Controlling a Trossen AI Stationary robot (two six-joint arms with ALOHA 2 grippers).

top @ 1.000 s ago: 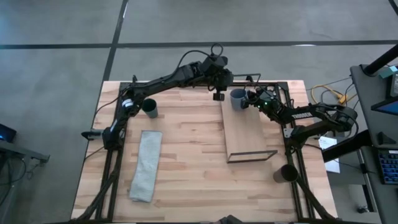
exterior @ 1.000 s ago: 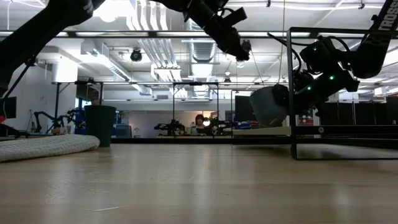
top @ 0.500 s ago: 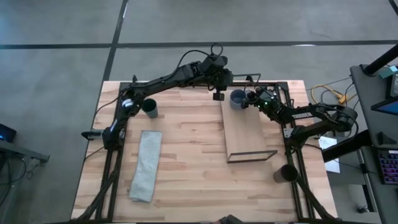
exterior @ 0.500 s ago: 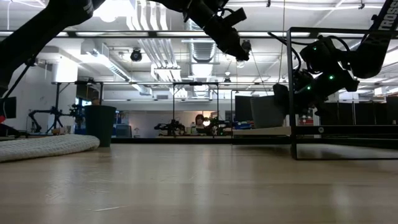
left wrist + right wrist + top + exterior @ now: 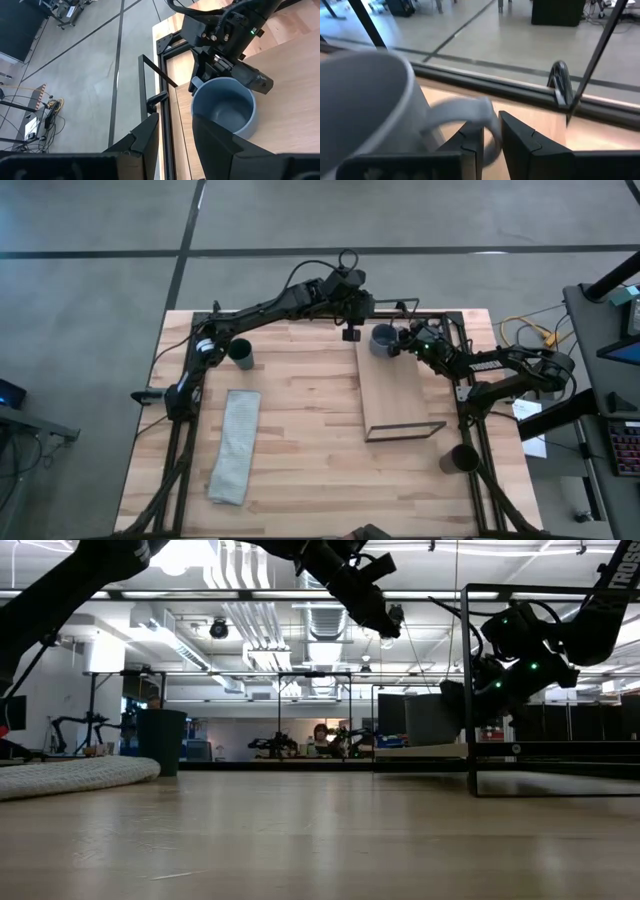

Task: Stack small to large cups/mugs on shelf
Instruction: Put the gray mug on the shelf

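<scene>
The blue-grey mug point(image 5: 381, 338) stands upright at the far end of the shelf point(image 5: 396, 392), a light-wood board with a black wire frame. My right gripper point(image 5: 403, 339) is slightly open at the mug's right side. My left gripper point(image 5: 351, 331) hangs open in the air just left of the mug, above the shelf's far left corner; its wrist view looks down into the mug point(image 5: 225, 106). The dark green cup point(image 5: 240, 353) stands on the table's left part. The dark brown-black cup point(image 5: 463, 458) stands near the right edge. My right gripper has the mug's side handle point(image 5: 472, 111) between its two fingers point(image 5: 519, 139). It comes from the table's right side, slanting slightly downward. The mug stays upright, and its base point(image 5: 430, 743) appears to rest on the shelf board.
A long grey folded cloth point(image 5: 235, 445) lies on the table's near left part. The shelf's wire frame point(image 5: 405, 430) stands up at its near end, and another point(image 5: 466, 690) stands close beside my right gripper. Black table-frame rails run along the far edge.
My right gripper has turned the mug from tilted to upright and lowered it a little onto the shelf's far end, with the fingers now slightly open at the handle. The mug has not shifted sideways.
</scene>
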